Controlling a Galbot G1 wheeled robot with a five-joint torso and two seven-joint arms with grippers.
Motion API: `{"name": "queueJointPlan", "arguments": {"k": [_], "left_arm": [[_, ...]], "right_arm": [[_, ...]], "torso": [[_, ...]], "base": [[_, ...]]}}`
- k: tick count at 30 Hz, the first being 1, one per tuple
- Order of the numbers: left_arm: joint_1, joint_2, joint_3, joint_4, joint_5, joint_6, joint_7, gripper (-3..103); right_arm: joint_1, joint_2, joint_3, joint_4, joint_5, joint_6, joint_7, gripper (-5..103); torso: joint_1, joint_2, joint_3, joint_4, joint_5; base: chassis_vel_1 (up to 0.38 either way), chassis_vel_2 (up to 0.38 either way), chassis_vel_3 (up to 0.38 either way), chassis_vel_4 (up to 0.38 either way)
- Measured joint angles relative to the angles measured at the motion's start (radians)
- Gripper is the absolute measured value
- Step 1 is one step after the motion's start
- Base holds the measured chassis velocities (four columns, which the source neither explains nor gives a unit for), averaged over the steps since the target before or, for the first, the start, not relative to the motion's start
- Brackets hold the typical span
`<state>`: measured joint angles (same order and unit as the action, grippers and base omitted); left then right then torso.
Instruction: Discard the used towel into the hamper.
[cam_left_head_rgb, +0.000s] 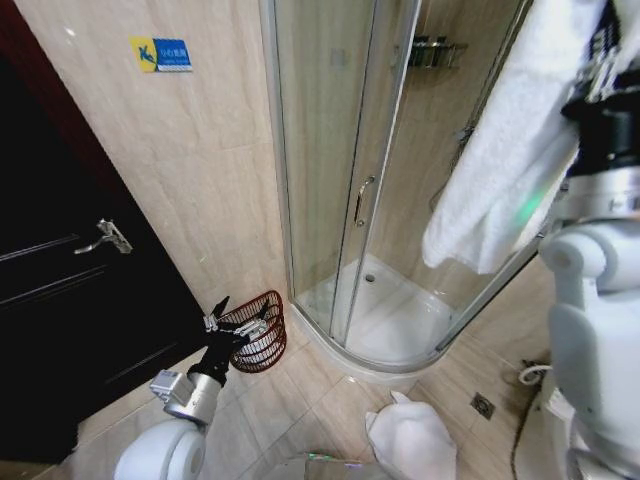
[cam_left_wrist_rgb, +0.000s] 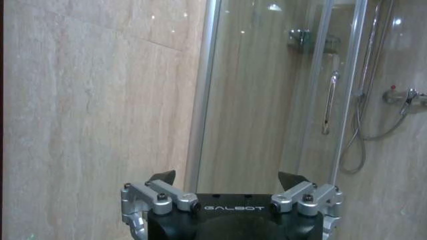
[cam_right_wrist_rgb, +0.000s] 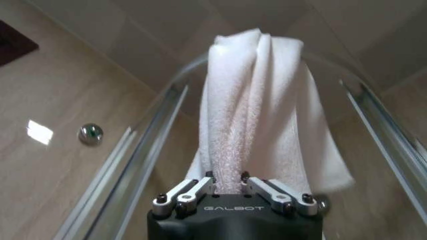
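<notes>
The right gripper (cam_right_wrist_rgb: 227, 181) is closed on a bunched fold of the white towel (cam_right_wrist_rgb: 257, 115), raised high beside the shower enclosure (cam_left_head_rgb: 400, 180). The hamper (cam_left_head_rgb: 262, 330) stands on the floor against the tiled wall, apparently tilted. The left gripper (cam_left_head_rgb: 235, 322), fingers spread wide and empty, hovers well above its rim. Maintain clamp pressure; carry the towel across and lower it directly above the opening before release.

Hamper (cam_left_head_rgb: 262, 328) left of shower stall (cam_left_head_rgb: 400, 180)
</notes>
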<state>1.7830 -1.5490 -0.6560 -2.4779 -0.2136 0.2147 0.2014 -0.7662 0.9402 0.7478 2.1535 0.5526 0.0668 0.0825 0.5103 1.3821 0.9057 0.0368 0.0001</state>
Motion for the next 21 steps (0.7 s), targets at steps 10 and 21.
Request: {"name": "queueJointPlan", "arguments": {"k": [10, 21], "left_arm": [[0.0, 0.0, 0.0, 0.0, 0.0, 0.0, 0.0, 100], [0.0, 0.0, 0.0, 0.0, 0.0, 0.0, 0.0, 100]], "right_arm": [[-0.315, 0.115, 0.159, 0.098, -0.054, 0.073, -0.025, 11], [-0.507, 0.235, 0.158, 0.188, -0.176, 0.153, -0.032, 11]], "torso": [[0.0, 0.0, 0.0, -0.0002, 0.0002], [0.0, 0.0, 0.0, 0.0, -0.0002]], "base": [[0.0, 0.0, 0.0, 0.0], [0.0, 0.0, 0.0, 0.0]]}}
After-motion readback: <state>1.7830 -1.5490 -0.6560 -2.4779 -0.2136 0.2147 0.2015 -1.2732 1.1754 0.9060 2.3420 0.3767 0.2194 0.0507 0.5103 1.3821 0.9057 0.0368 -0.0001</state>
